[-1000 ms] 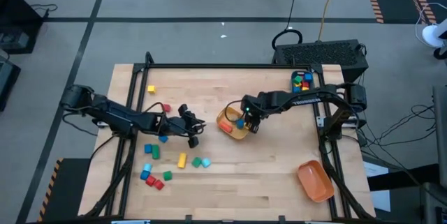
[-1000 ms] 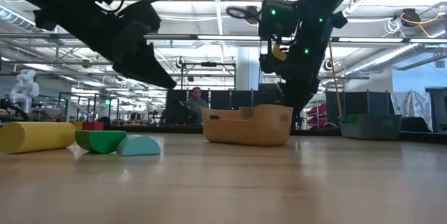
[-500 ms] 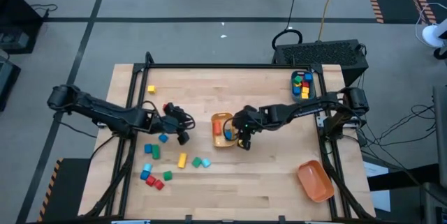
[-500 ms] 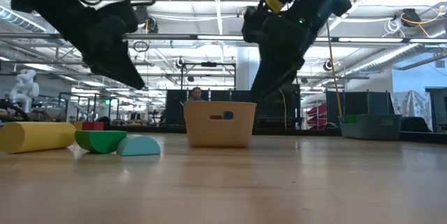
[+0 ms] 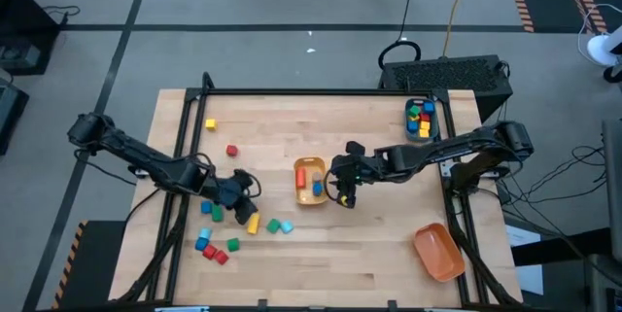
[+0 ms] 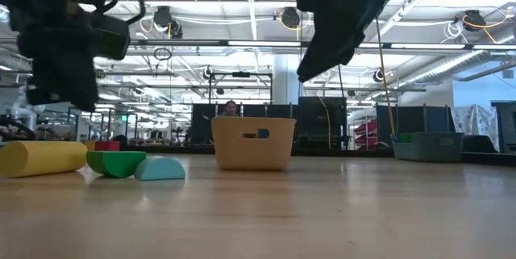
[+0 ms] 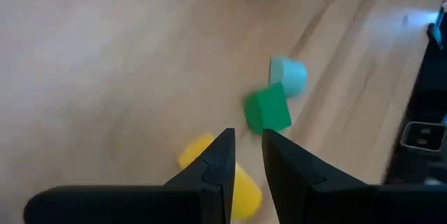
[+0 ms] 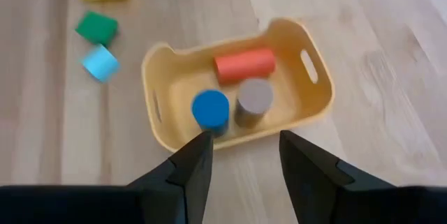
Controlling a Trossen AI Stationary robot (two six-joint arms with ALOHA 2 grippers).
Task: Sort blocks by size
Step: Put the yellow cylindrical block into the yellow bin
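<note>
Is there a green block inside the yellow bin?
No, the yellow bin holds only a red cylinder, a blue one and a tan one.

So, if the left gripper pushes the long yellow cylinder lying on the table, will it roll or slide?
The yellow cylinder lies on its round side, so a sideways push would probably roll it. Pushed along its length, it would more likely slide. It looks like a stiff block, so the left gripper should not deform it.
</note>
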